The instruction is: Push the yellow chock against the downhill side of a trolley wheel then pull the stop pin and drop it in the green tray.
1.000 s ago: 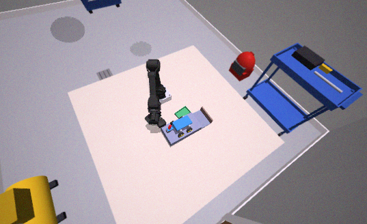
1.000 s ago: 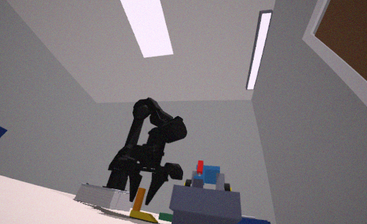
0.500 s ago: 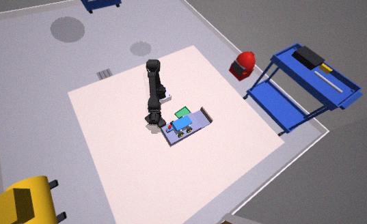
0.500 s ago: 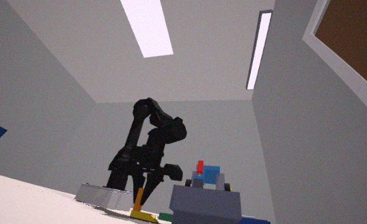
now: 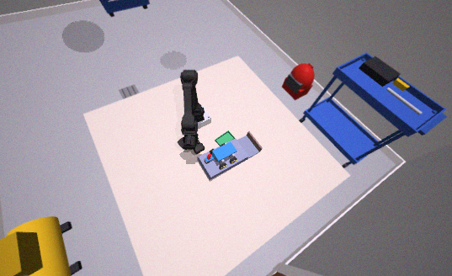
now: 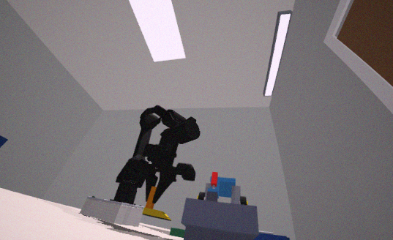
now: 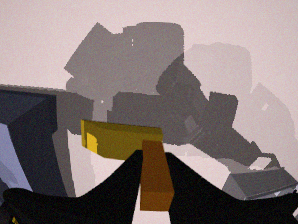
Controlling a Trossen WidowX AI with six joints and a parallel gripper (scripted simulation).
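Note:
My gripper (image 6: 151,201) (image 7: 152,157) is shut on the orange handle of the yellow chock (image 6: 156,214) (image 7: 122,140). The chock hangs a little above the mat, beside the ramp's high end. The blue trolley (image 5: 225,151) (image 6: 227,187) stands on the grey ramp (image 5: 247,146) (image 6: 221,216) (image 7: 37,145), towards its uphill end. The red-headed stop pin (image 5: 209,156) (image 6: 214,178) stands upright at the trolley's uphill end. The green tray (image 5: 225,138) (image 6: 177,232) lies beside the ramp, on the arm's side. The trolley's far-side wheels are hidden in the top view.
The arm's pale base (image 5: 204,119) (image 6: 102,210) (image 7: 260,184) stands behind the gripper. A brown end board (image 5: 254,141) closes the ramp's low end. Farther off are a blue cart (image 5: 338,126), a red helmet (image 5: 302,77) and a yellow machine (image 5: 35,248).

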